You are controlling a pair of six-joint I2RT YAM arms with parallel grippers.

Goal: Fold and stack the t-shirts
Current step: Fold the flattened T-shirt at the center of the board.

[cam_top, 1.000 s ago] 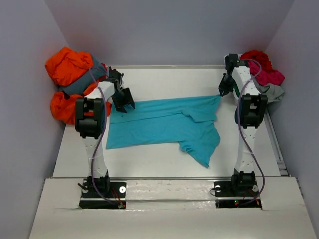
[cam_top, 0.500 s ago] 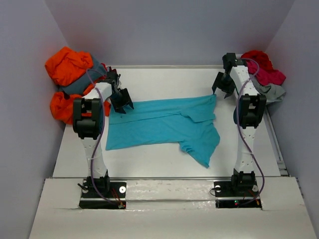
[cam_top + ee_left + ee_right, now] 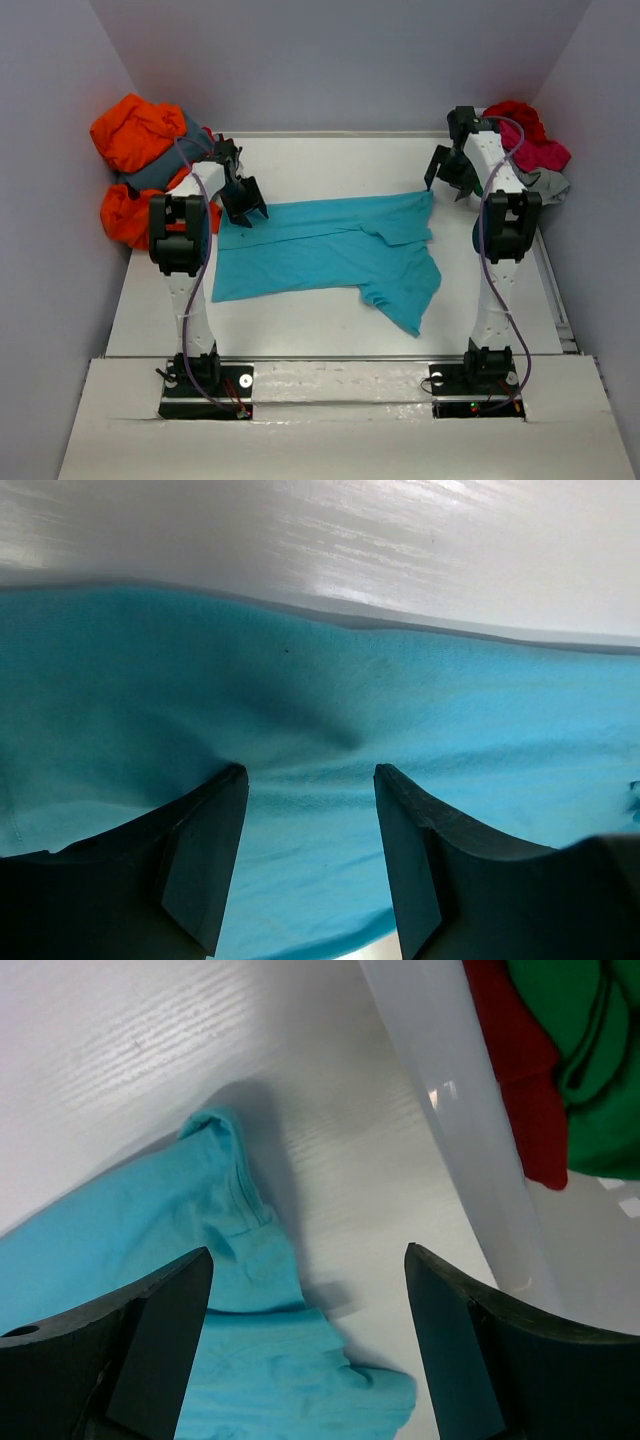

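Observation:
A turquoise t-shirt (image 3: 330,250) lies spread across the middle of the table, one sleeve pointing toward the near edge. My left gripper (image 3: 243,205) hovers over its far left corner, open, with flat cloth (image 3: 300,680) showing between the fingers (image 3: 205,860) and nothing pinched. My right gripper (image 3: 450,175) stands open just beyond the shirt's far right corner (image 3: 215,1140), which rests on the table. Other t-shirts are heaped at the sides: orange (image 3: 135,135) and slate grey (image 3: 150,172) on the left, red (image 3: 515,120), pink (image 3: 545,155) and light grey (image 3: 552,186) on the right.
A white plastic basket (image 3: 440,1080) stands at the right edge and holds red (image 3: 510,1050) and green (image 3: 590,1060) cloth, close to my right gripper (image 3: 308,1250). Walls close the table in on the left, back and right.
My right gripper has opened and let go of the turquoise shirt's far right corner, which still sticks up a little. It has drawn back a little. The left arm has barely moved.

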